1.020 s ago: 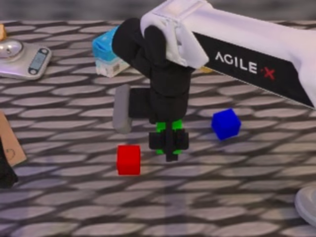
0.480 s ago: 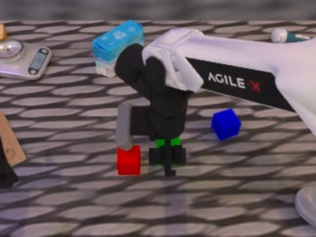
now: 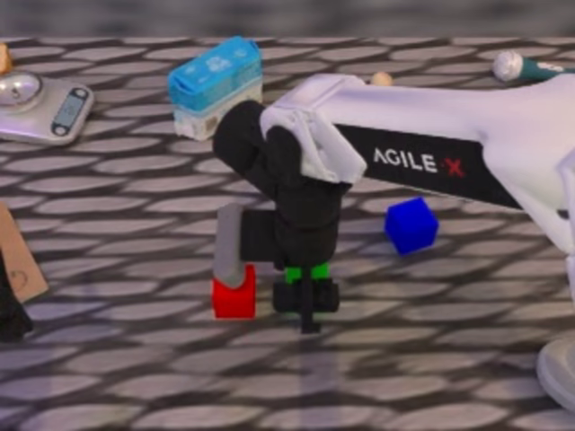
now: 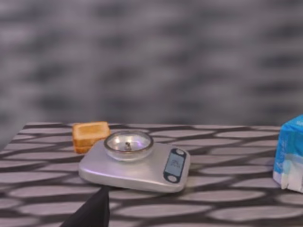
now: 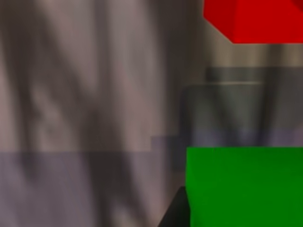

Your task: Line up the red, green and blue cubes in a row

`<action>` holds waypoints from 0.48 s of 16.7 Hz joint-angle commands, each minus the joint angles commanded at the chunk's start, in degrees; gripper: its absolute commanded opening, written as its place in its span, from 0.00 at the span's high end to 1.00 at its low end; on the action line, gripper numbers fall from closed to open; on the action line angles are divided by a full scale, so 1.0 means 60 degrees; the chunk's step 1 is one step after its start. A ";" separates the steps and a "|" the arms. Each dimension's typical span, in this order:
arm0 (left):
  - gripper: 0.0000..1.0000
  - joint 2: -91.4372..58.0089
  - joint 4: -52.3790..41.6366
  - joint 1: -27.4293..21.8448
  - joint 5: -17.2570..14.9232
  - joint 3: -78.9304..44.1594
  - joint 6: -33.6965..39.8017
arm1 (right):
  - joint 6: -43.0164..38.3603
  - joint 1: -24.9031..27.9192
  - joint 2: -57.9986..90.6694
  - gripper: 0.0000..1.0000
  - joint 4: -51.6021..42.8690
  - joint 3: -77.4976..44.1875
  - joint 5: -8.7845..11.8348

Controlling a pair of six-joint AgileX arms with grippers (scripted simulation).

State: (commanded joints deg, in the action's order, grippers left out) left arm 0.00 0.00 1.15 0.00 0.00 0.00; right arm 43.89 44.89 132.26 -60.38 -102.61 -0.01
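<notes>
While the right end effector (image 3: 306,296) holds the green cube (image 3: 305,271) between its fingers, the arm reaches in from the right edge of the worktop (image 3: 135,377) and positions the load just beside the red cube (image 3: 234,296), near the middle of the worktop. In the right wrist view the green cube (image 5: 244,187) fills the near field and a corner of the red cube (image 5: 255,19) shows beyond it, with a strip of bare worktop between them; the two cubes are apart, not touching. The blue cube (image 3: 411,224) lies on the worktop toward the right edge, well apart from the other two. The step in hand is judged to be placement of the green cube next to the red one. The next move calls for setting the green cube down level with the red cube, then releasing it without nudging its neighbour; the blue cube remains to be brought into the row. The left arm is parked at the left edge, its wrist camera facing a kitchen scale (image 4: 135,165).
</notes>
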 joint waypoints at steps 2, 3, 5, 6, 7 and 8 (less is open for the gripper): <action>0.00 0.0000 0.0000 0.0000 0.0000 0.0000 0.0000 | 0.0000 0.0000 0.0000 0.70 0.0000 0.0000 0.0000; 0.00 0.0000 0.0000 0.0000 0.0000 0.0000 0.0000 | 0.0000 0.0000 0.0000 0.62 0.0000 0.0000 0.0000; 0.00 0.0000 0.0000 0.0000 0.0000 0.0000 0.0000 | 0.0000 0.0000 0.0000 0.47 0.0000 0.0000 0.0000; 0.00 0.0000 0.0000 0.0000 0.0000 0.0000 0.0000 | 0.0000 0.0000 0.0000 0.40 0.0000 0.0000 0.0000; 0.00 0.0000 0.0000 0.0000 0.0000 0.0000 0.0000 | 0.0000 0.0000 0.0000 0.32 0.0000 0.0000 0.0000; 0.00 0.0000 0.0000 0.0000 0.0000 0.0000 0.0000 | 0.0000 0.0000 0.0000 0.25 0.0000 0.0000 0.0000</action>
State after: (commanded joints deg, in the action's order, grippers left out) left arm 0.00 0.00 1.15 0.00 0.00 0.00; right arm 43.89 44.89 132.26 -60.38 -102.61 -0.01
